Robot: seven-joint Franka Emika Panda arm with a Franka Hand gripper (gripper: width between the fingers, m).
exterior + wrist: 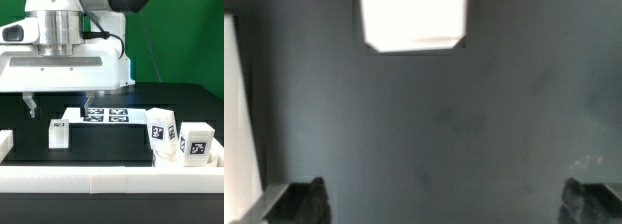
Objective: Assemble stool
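Observation:
One short white leg (60,135) with a small tag stands on the black table, left of centre. In the wrist view this leg (411,25) is ahead of my fingers and apart from them. My gripper (59,104) hangs above it, open and empty. Its dark fingertips (299,205) show at both lower corners of the wrist view, wide apart around bare table (448,205). Two more tagged legs (162,128) (197,143) stand at the exterior view's right. A rounded white piece (170,156) below them may be the seat; I cannot tell.
The marker board (105,115) lies flat behind the gripper. A long white rail (100,182) runs along the front, and a short white piece (5,145) sits at the exterior view's left. A white edge (239,120) shows along one side of the wrist view.

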